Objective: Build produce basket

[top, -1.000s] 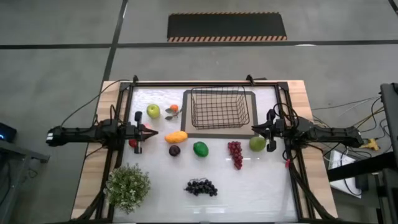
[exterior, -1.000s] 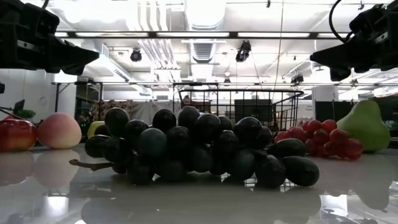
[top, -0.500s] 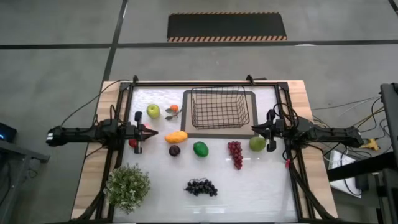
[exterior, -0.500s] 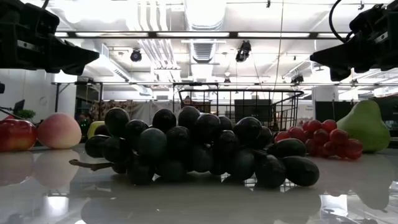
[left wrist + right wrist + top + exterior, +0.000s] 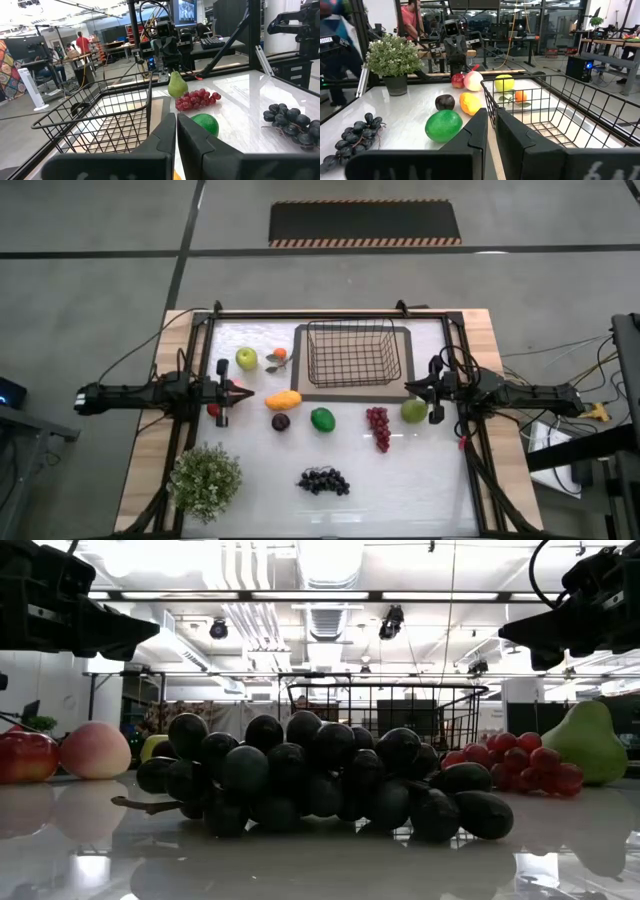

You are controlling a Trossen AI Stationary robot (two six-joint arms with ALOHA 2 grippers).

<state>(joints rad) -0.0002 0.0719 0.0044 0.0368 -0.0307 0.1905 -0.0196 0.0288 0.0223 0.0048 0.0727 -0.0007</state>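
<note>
— Nothing moves between the earlier frames and now; both arms and every fruit sit where they were. Where are the grippers?

— Left gripper hovers at the desk's nine o'clock side, fingers pressed together, holding nothing. Right gripper hovers at three o'clock, likewise fully closed and empty.

— And the rectangular black wire-mesh basket?

— Toward twelve o'clock, standing on a flat dark rectangular mat, with no fruit inside.

— The produce?

— All out on the desk. At the basket's nine o'clock: a round yellow-green apple and a small orange fruit with leaves. Just beside the left gripper lie a red apple and a pink peach. Toward the centre: an orange mango, a dark purple plum, a glossy green oval fruit, a red grape bunch. A green pear sits right by the right gripper. At six o'clock lies the dark grape bunch.

— Anything else?

— A bushy green potted plant at seven o'clock.
</note>
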